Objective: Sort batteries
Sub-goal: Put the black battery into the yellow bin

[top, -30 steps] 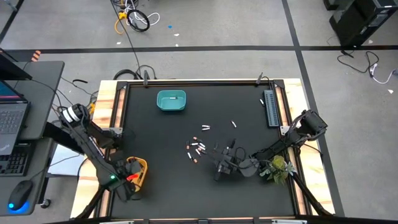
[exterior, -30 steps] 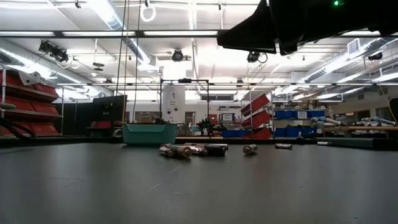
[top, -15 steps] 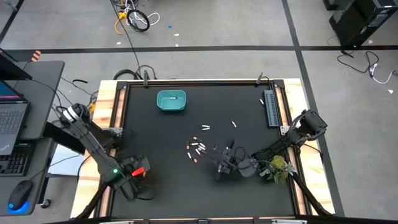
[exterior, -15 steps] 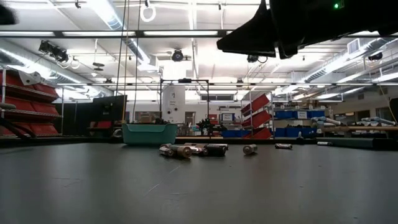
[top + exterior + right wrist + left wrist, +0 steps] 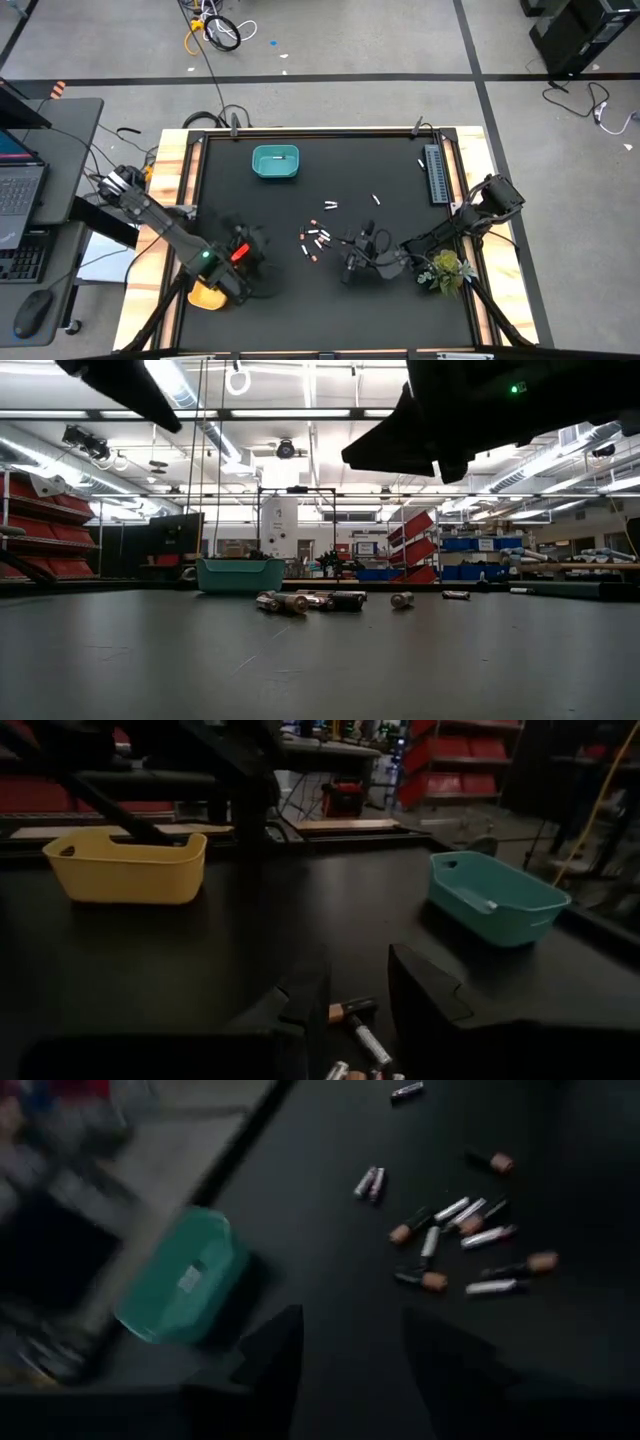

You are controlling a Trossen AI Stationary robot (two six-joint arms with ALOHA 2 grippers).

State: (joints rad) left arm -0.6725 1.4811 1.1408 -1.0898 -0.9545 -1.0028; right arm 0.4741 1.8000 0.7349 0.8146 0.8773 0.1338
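Note:
Several small batteries (image 5: 316, 240) lie loose on the black mat near its middle, some silver, some dark with copper ends; they also show in the left wrist view (image 5: 462, 1240) and in the low view (image 5: 300, 601). My right gripper (image 5: 347, 265) stands open just right of the heap, low over the mat, with several batteries (image 5: 350, 1010) on the mat showing in the gap between its fingers. My left gripper (image 5: 250, 248) hangs open and empty over the mat left of the heap, its fingers (image 5: 270, 1365) pointing toward it. A whitish battery (image 5: 283, 155) lies in the teal bin (image 5: 275, 163).
The yellow bin (image 5: 205, 295) stands at the near left corner, partly under my left arm, and shows in the right wrist view (image 5: 125, 865). The teal bin (image 5: 495, 895) stands at the far left. A grey ribbed strip (image 5: 436, 172) lies along the right edge, a green tuft (image 5: 447, 268) near my right arm.
My left gripper has left the spot over the yellow bin, risen, and swung toward the table's middle, turning toward the batteries. The yellow bin, hidden under it before, shows again. Batteries and bins have stayed in place.

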